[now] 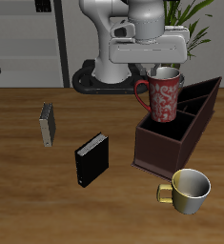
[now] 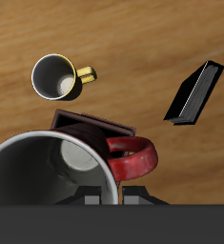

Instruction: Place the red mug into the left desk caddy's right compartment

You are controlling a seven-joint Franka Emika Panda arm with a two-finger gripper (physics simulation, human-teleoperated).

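The tool grips the red mug by its rim, holding it upright just above the caddy so it can drop into the widest section.

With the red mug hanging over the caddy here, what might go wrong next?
1. The red mug hangs upright above the left desk caddy; it may catch a wall or divider going down.
2. The pincer grips only the rim, so the mug might slip.
3. The yellow mug stands close to the caddy's front.
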